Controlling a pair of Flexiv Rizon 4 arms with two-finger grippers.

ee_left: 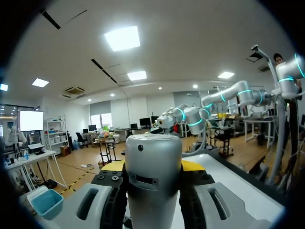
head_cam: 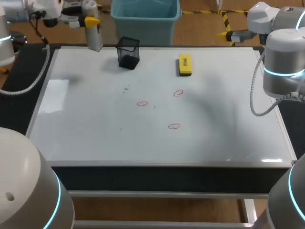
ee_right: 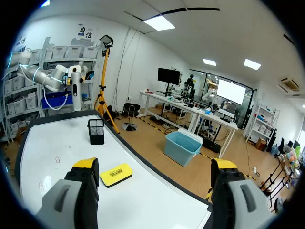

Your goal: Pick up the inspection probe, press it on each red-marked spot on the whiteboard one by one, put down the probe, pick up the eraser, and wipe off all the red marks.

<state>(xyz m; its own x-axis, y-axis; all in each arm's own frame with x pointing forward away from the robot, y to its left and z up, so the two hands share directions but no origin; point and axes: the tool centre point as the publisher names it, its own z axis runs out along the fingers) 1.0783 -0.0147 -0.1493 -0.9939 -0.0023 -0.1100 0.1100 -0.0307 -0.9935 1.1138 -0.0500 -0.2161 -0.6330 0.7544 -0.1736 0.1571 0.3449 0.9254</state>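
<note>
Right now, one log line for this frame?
left gripper shut on probe | right gripper open | three red marks unwiped | eraser on whiteboard

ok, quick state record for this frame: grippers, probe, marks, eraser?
left gripper: shut on probe, by the whiteboard's far left corner
right gripper: open, nothing between fingers
probe: grey cylinder, apart from every mark
red marks: three circles, mid-board, not wiped
eraser: yellow, lying on board beyond the marks
mesh cup: black, left of eraser

The whiteboard is white with red marks, the eraser yellow, mesh cup black, probe grey.
</note>
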